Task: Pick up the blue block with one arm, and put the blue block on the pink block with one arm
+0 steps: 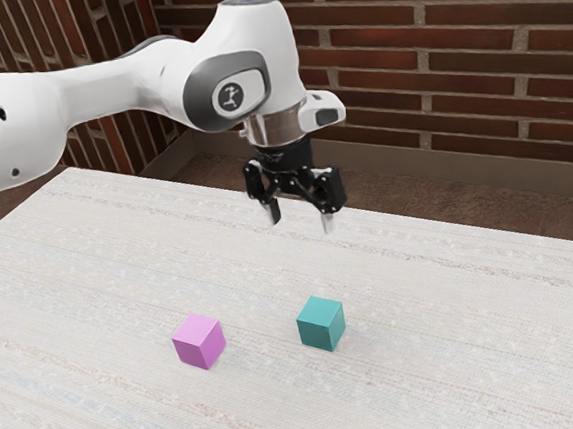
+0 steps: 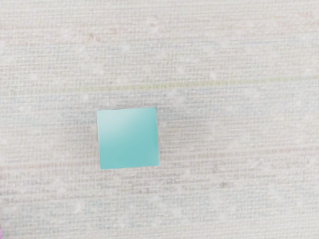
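Note:
A teal-blue block (image 1: 321,323) rests on the pale table (image 1: 90,262), a short way to the exterior view's right of a pink block (image 1: 198,341); the two stand apart. My black gripper (image 1: 300,220) hangs open well above the table, over and slightly behind the blue block, with nothing between its fingers. From the wrist view the blue block (image 2: 128,138) is seen from straight above, lying flat on the table.
A brick wall (image 1: 433,51) runs behind the table's far edge. A dark floor strip lies between wall and table. Bare tabletop (image 2: 239,74) surrounds both blocks on all sides.

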Robot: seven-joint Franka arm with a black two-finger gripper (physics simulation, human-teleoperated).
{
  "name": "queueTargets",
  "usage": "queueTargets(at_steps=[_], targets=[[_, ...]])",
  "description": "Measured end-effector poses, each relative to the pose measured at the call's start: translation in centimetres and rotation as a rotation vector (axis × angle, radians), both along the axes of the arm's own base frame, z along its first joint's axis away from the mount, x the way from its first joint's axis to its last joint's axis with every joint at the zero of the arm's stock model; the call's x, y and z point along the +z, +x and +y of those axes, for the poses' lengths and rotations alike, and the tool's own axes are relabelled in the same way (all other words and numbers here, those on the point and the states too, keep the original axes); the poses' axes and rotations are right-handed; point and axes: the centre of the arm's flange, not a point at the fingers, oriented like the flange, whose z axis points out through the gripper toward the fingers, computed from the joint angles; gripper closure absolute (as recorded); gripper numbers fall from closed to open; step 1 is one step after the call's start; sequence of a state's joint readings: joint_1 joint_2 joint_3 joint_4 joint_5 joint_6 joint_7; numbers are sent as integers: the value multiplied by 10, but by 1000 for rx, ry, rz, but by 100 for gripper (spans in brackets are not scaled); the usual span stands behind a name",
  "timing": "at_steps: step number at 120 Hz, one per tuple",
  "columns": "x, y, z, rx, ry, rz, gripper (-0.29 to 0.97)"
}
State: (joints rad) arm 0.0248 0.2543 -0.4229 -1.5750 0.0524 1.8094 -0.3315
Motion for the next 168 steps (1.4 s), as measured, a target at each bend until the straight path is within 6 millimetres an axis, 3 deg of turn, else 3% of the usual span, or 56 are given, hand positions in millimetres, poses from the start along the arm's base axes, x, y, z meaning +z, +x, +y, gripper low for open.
queueTargets(at_steps=[8, 21, 42, 59, 111, 168], targets=[[-14, 7, 4, -17, 6, 0, 0], [-57, 26, 21, -26, 11, 28, 0], [-115, 38, 5, -101, -3, 35, 0], [-165, 37, 14, -118, -1, 37, 0], [-223, 30, 23, -106, -8, 33, 0], [-247, 28, 25, -102, -12, 26, 0]])
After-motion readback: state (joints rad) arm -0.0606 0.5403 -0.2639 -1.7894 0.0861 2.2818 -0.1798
